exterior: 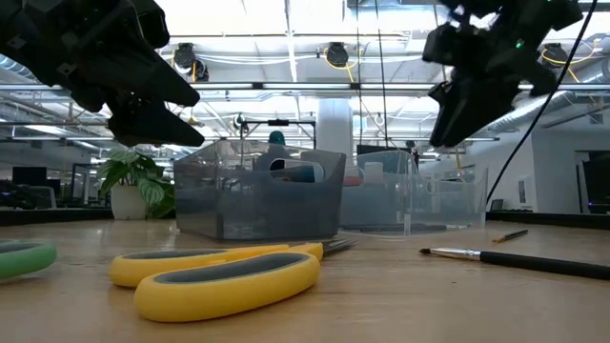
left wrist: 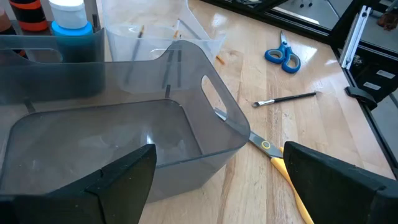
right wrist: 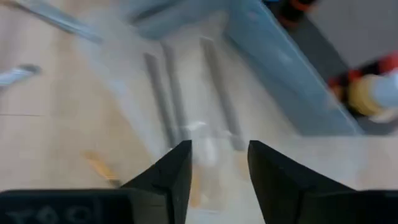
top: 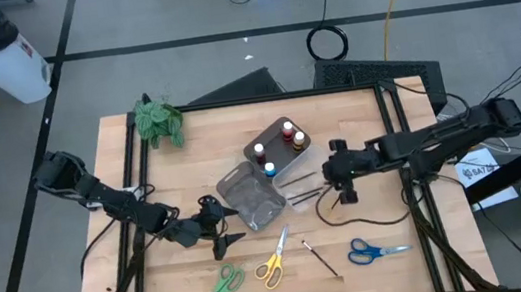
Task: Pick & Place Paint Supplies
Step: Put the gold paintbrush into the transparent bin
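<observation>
Wooden table (top: 377, 262): everything sits on it, pretty spread out.
Left gripper (top: 219, 227): hanging well above the table right by the grey tray (top: 252, 197), fingers spread wide and holding nothing; the wrist view looks straight into the empty tray.
Right gripper (top: 342, 178): up off the table beside the clear tray (top: 296, 184), fingers a bit apart, nothing between them.
Paint bottles (top: 276, 146): standing in the other grey tray at the back, red and orange with white caps, plus a blue one (top: 270, 169) at its near edge.
Yellow scissors (top: 274, 262): flat on the table in front of the trays.
Green scissors (top: 218, 286): just left of the yellow pair.
Blue scissors (top: 370, 250): off to the right, well apart.
Brush (top: 321, 258): lying between the yellow and blue scissors.
More brushes (top: 304, 197): look like they're lying in the clear tray.
</observation>
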`<move>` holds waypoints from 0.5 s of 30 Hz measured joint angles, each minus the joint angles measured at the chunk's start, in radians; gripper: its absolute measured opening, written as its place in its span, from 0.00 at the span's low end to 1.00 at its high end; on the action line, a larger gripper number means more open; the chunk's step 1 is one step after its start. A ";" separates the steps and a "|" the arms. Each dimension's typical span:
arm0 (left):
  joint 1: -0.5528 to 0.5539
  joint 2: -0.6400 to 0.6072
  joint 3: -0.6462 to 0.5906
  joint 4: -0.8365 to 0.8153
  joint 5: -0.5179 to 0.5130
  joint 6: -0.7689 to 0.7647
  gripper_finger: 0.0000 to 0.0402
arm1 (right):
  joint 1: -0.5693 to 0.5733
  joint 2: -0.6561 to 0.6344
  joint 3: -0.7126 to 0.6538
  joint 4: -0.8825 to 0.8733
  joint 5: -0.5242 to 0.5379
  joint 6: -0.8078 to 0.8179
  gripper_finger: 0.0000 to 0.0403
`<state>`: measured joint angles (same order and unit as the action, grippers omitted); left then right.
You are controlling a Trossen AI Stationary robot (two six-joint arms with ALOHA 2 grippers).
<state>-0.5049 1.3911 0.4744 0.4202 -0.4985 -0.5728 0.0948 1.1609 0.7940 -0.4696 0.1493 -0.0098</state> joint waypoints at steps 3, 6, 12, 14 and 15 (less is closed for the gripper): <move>0.000 0.000 0.000 0.000 0.000 0.000 0.91 | 0.051 -0.015 0.000 0.006 -0.075 0.034 0.37; 0.000 0.000 0.000 0.000 0.000 0.000 0.91 | 0.117 -0.013 0.000 0.021 -0.102 0.081 0.35; 0.000 0.000 0.000 0.000 0.000 0.000 0.91 | 0.231 0.036 0.000 0.076 -0.094 0.103 0.34; 0.000 0.000 0.000 0.000 0.000 0.000 0.91 | 0.257 0.061 -0.009 0.097 -0.076 0.104 0.34; 0.000 0.000 0.000 0.000 0.000 0.000 0.91 | 0.265 0.076 -0.017 0.114 -0.071 0.103 0.34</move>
<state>-0.5049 1.3911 0.4744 0.4198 -0.4988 -0.5731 0.3599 1.2370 0.7766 -0.3560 0.0785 0.0936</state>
